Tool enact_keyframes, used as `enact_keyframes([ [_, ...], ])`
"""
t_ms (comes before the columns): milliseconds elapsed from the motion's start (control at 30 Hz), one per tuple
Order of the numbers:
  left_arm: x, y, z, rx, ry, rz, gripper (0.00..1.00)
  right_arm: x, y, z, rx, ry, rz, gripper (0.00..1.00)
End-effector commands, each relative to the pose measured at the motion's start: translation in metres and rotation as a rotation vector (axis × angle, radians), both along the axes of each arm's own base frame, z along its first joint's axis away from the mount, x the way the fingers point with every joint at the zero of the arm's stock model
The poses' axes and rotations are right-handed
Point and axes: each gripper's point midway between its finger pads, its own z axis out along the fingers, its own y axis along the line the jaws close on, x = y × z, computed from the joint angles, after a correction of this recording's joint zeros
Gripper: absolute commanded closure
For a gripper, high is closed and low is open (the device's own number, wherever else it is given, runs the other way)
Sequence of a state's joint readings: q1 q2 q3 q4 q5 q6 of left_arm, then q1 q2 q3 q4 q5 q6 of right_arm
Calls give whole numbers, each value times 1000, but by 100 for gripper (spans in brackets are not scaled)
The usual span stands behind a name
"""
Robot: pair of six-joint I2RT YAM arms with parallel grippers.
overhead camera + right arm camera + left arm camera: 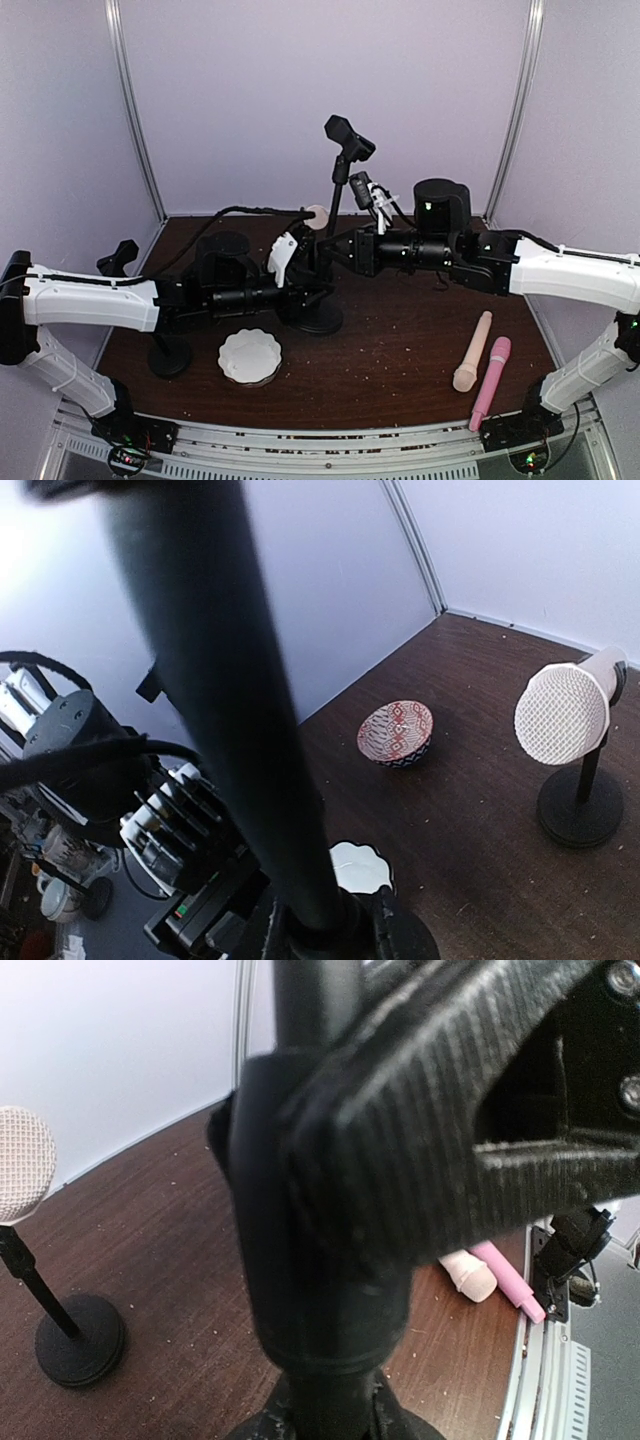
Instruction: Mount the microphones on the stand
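Observation:
A black stand (337,190) with a round base and an empty clip (350,140) on top stands mid-table. My left gripper (305,275) is shut on its lower pole; the pole's collar (320,1260) fills the left wrist view. My right gripper (340,250) is shut on the same pole (240,710) a little higher. A cream microphone (472,350) and a pink microphone (490,382) lie side by side at the front right, also seen in the left wrist view (470,1275). Another cream microphone (563,715) sits clipped on a small stand behind (316,215).
A white scalloped dish (250,357) sits near the front, left of the stand's base. A second black stand (170,355) with an empty clip stands at the left. A red patterned bowl (397,732) lies further back. Pale walls close in the back and sides.

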State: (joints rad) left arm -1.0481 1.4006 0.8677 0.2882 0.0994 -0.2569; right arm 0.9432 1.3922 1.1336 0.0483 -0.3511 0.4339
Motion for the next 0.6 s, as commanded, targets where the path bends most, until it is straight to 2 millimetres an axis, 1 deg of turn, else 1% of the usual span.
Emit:
enact_keyframes([
  [0, -1, 0, 49, -141, -89, -8, 100, -4, 4, 1, -31, -25, 44, 94],
  [33, -4, -1, 49, -140, -94, -26, 100, -9, 6, 3, -39, -59, 88, 100],
  [100, -20, -7, 51, -134, -122, -131, 100, -26, 5, 7, -68, -142, 210, 100],
  [167, -44, -14, 51, -136, -144, -286, 100, -42, 0, 8, -81, -228, 307, 100],
  [233, -62, -17, 53, -162, -146, -404, 100, -46, -6, 8, -76, -268, 334, 100],
  [300, -72, -20, 53, -166, -130, -471, 100, -45, -11, 5, -82, -275, 353, 99],
  [333, -75, -21, 55, -170, -126, -489, 100, -41, -15, -2, -111, -268, 340, 90],
  [367, -76, -21, 56, -175, -126, -493, 100, -33, -19, -9, -152, -271, 304, 80],
  [400, -75, -20, 58, -185, -130, -486, 100, -21, -25, -14, -192, -269, 245, 69],
  [433, -75, -19, 61, -195, -135, -477, 100, -10, -32, -20, -227, -259, 190, 61],
  [467, -73, -17, 62, -202, -140, -462, 100, -1, -38, -25, -245, -242, 145, 55],
  [500, -71, -15, 63, -207, -143, -444, 100, 6, -45, -30, -256, -224, 118, 52],
  [567, -66, -14, 61, -202, -140, -410, 100, 10, -53, -34, -257, -201, 99, 49],
])
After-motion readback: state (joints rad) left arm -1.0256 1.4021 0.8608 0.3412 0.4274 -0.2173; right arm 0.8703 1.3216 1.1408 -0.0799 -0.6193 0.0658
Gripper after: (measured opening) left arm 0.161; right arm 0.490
